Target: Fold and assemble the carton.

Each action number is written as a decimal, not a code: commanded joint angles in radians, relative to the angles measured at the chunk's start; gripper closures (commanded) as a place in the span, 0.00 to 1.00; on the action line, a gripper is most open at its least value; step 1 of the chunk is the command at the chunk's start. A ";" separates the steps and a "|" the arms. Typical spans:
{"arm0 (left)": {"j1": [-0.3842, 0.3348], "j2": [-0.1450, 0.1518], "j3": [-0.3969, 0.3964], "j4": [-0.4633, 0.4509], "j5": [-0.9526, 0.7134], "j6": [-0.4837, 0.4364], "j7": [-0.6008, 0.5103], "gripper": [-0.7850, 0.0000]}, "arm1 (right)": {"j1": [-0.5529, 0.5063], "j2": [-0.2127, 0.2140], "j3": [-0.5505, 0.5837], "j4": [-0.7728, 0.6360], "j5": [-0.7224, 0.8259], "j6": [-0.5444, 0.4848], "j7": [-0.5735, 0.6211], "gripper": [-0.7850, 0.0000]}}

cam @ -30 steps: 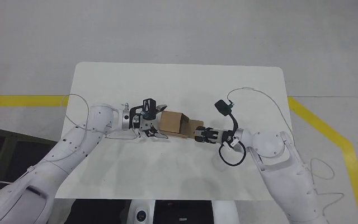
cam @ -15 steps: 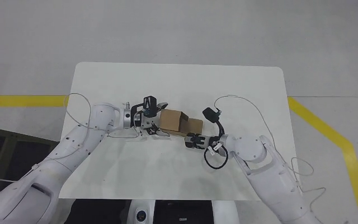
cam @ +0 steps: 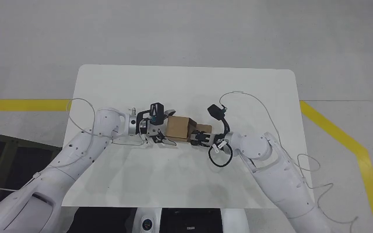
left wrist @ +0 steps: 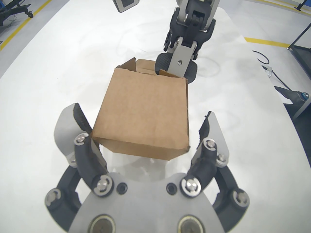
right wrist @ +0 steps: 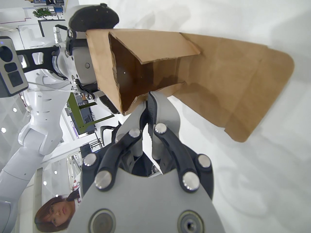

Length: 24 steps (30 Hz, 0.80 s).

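My right claw (right wrist: 148, 96) has swung in to the carton (cam: 179, 128) at its open end, and its closed tips now meet a side flap (right wrist: 165, 88), so I judge folding begins. The carton lies on the desk (cam: 233, 87); my left claw (left wrist: 142, 117) gapes around its closed end.

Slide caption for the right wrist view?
Shut right gripper meets a side flap at the carton's open end; long flap lies flat on the table.
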 commanded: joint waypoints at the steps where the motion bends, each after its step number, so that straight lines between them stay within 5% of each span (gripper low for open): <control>1: 0.002 0.000 0.000 -0.003 0.003 0.000 0.000 0.00 | 0.018 -0.003 -0.007 0.017 0.007 -0.007 -0.001 1.00; 15: 0.002 -0.001 0.010 -0.005 0.001 0.000 -0.023 0.00 | 0.110 -0.029 -0.070 0.149 0.090 -0.065 -0.013 1.00; 24: 0.002 -0.002 0.003 -0.002 -0.005 0.000 -0.028 0.00 | 0.064 -0.009 -0.005 0.103 0.094 -0.075 0.017 1.00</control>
